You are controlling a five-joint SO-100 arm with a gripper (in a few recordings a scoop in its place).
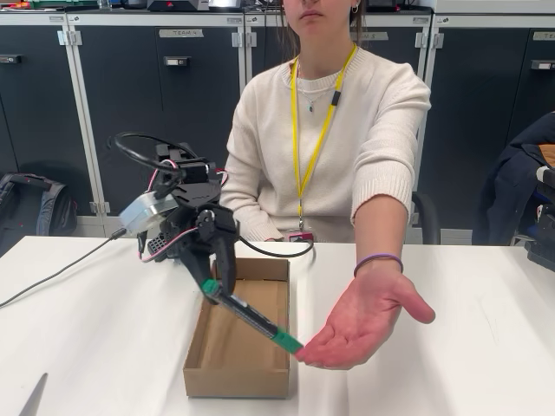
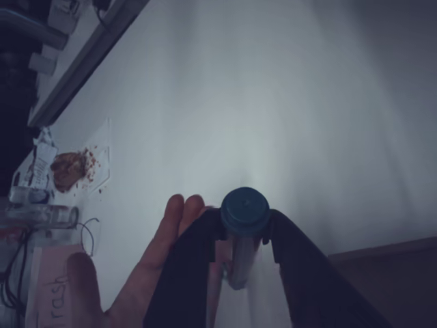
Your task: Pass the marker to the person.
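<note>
In the fixed view, an open cardboard box [image 1: 238, 347] is seen on the white table [image 1: 95, 329], with dark cabinets [image 1: 156, 113] behind and a cable [image 1: 52, 276] trailing off to the left. The arm is bent forward over the box, and the gripper [image 1: 211, 286] is pinched on the green end of the marker [image 1: 251, 317], which slants down to the right above the box. Its far green tip is met by the fingertips of the person's [image 1: 334, 130] open hand [image 1: 364, 316], held palm up beside the box. In the wrist view, the marker [image 2: 244, 225] is seen end on, clamped between the two dark fingers [image 2: 188, 273], with the hand [image 2: 147, 273] below left of it. A label reading "rash" [image 2: 54, 290] and clutter are shown at the left edge there.
</note>
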